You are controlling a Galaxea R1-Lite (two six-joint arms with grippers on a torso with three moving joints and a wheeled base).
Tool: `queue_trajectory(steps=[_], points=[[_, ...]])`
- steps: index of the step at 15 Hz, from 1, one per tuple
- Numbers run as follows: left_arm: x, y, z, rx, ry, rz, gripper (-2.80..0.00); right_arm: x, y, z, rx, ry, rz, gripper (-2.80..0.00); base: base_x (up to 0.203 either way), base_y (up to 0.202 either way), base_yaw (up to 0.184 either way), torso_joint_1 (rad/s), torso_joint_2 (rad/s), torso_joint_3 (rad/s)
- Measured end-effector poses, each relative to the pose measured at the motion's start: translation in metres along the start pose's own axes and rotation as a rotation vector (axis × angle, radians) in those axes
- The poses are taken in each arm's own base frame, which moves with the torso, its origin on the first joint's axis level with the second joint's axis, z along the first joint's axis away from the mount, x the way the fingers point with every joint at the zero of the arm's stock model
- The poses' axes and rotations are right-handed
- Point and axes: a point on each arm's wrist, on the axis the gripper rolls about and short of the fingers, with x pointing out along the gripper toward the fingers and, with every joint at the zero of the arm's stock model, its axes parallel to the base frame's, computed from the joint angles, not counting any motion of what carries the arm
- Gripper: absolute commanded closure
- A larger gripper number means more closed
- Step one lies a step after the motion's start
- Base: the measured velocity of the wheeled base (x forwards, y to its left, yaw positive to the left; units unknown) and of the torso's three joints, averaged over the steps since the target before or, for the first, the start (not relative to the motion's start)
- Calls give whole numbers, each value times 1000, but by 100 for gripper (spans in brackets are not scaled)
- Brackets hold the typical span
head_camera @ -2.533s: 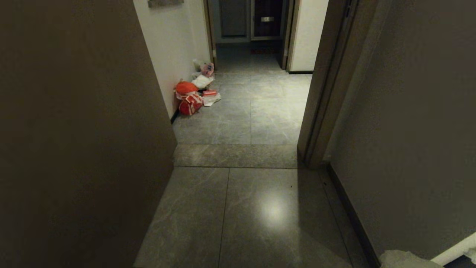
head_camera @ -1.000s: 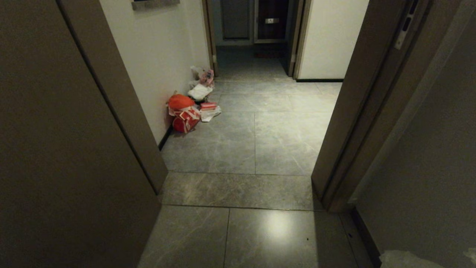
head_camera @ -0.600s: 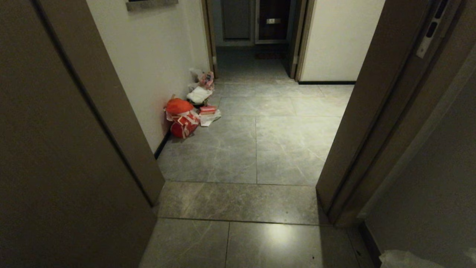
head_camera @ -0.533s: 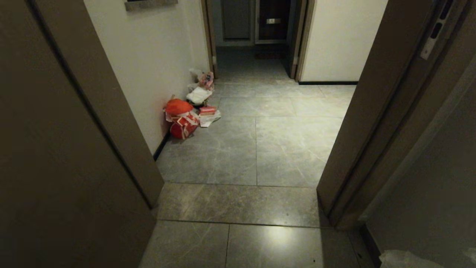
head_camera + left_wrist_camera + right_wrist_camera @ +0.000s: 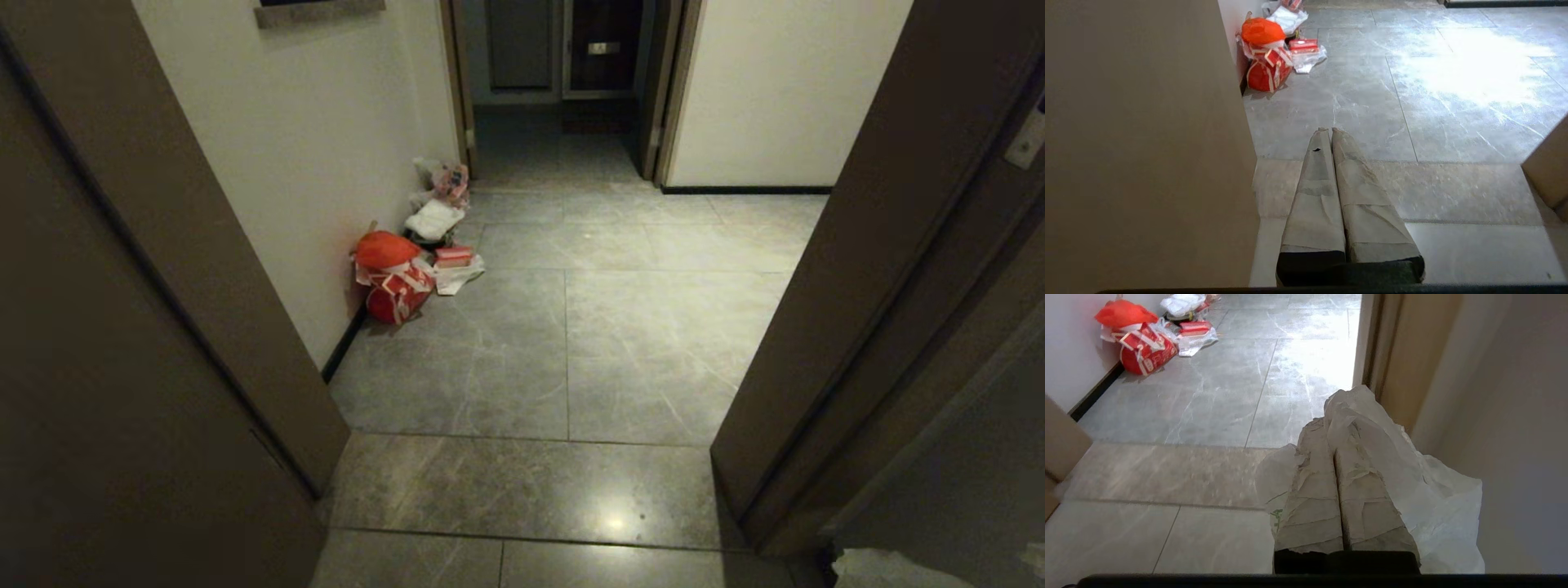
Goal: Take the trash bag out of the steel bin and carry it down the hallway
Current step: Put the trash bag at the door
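Note:
My right gripper is shut on the trash bag, a crinkly translucent-white plastic bag with green print that bunches over and beside the taped fingers. A corner of the trash bag shows at the head view's lower right edge. My left gripper is shut with nothing in it, above the threshold and close to the left door jamb. The hallway of grey marble-look tiles runs ahead through the doorway. The steel bin is out of view.
A brown door jamb stands close on the left and a door frame on the right. An orange-red bag and other litter lie against the left cream wall. A dark doorway closes the far end.
The whole scene has slid nearer and lower in the head view: the camera has advanced into the doorway. The bag stays at the lower right corner.

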Motion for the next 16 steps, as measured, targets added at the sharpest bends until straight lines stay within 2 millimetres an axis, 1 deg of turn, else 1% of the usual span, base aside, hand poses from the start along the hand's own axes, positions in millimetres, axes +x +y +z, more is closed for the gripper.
queue_trajectory(steps=[16], points=[[0,0,0,0,0,1,0,0,0,0,0,0,-1,0,193,0,1,2,3,2]])
